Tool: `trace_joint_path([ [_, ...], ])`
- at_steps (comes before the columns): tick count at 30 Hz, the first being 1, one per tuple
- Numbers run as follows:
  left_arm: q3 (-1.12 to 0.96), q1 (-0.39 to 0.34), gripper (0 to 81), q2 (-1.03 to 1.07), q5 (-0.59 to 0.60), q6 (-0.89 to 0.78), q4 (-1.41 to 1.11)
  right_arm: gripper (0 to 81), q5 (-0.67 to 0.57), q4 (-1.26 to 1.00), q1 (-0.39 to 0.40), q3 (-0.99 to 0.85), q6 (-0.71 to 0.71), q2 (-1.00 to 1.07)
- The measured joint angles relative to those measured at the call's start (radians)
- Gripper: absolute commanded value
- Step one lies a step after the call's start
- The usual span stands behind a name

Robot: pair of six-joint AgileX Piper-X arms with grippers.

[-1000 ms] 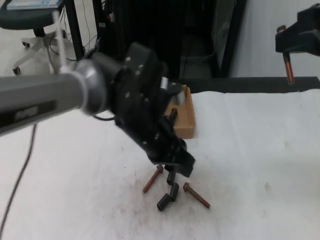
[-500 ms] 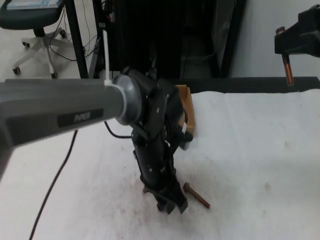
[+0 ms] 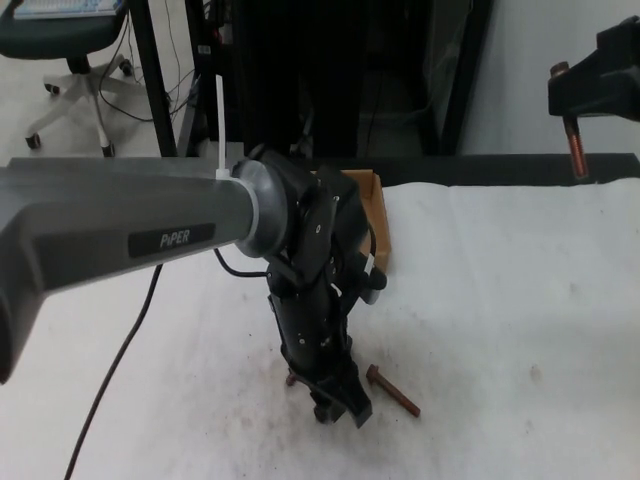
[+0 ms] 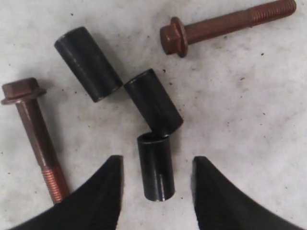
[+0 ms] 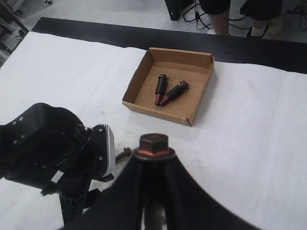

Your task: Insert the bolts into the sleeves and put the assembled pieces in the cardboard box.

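Left pincer (image 4: pixel 157 165) is down at the white surface (image 4: pixel 249 120), released. Its two fingers (image 4: pixel 103 191) straddle one black sleeve (image 4: pixel 156 167), with a gap showing on each side. This sleeve lies flat, its end touching a second sleeve (image 4: pixel 153 101). A third sleeve (image 4: pixel 88 62) lies just beside the second, meeting it at a corner. Two loose copper-coloured bolts lie flat around the group: one bolt (image 4: pixel 33 134) close outside a finger, the other bolt (image 4: pixel 228 24) past the sleeves and apart from them. Right pincer (image 5: pixel 154 165) is raised well above the surface, clenched on a held bolt (image 5: pixel 153 145) whose head points toward the wrist camera. The cardboard box (image 5: pixel 181 56) sits on the surface beyond the left arm, near the far edge. It holds two assembled pieces (image 5: pixel 160 88), lying side by side on its floor.
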Motion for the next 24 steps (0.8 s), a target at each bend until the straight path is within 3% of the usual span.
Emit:
trace_joint_path([
  [21,-0.007,0.0,42.3,0.05,-0.004,0.018,0.017,0.8,-0.002,0.022,0.0,0.0,0.0,0.0],
  [23,-0.007,0.0,36.9,0.05,-0.006,0.018,0.017,0.8,-0.002,0.022,0.0,0.006,0.0,0.0],
  [24,-0.007,0.0,29.4,0.05,-0.009,0.02,0.017,0.8,-0.002,0.022,0.0,0.011,0.0,0.0],
])
